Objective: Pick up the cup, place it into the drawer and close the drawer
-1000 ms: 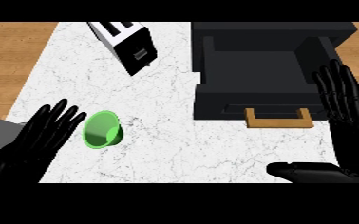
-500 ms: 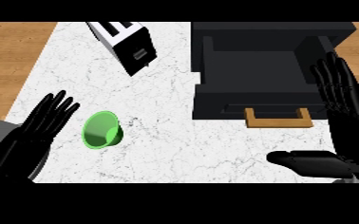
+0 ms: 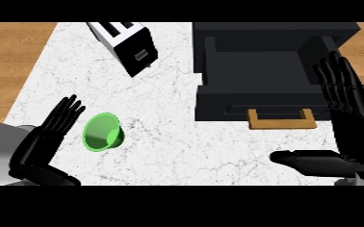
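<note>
Nothing of the task looks finished yet. The green cup (image 3: 103,132) lies tipped on its side on the white marble table (image 3: 177,139), at about eight o'clock in the head view, with its mouth turned toward the lower left. The left hand (image 3: 48,137) stands just beside it on the nine o'clock side, fingers straight and spread, pointing toward one o'clock; its fingertips look close to the cup's rim, but whether they touch it cannot be told, and the hand is not closed around anything. The black drawer (image 3: 266,79) sits at about two o'clock, pulled open, its inside showing dark with nothing visible in it, and its wooden handle (image 3: 281,120) faces the near edge at about four o'clock. The right hand (image 3: 341,125) is at the three to four o'clock edge, fingers straight and up alongside the drawer's right side, thumb lying out across the table toward the left, holding nothing. A toaster (image 3: 128,45) stands at eleven o'clock, well apart from both cup and drawer. So, judging by this layout, the whole sequence remains: grasping the cup, carrying it across the table to the drawer, setting it inside, and pushing the drawer shut.
</note>
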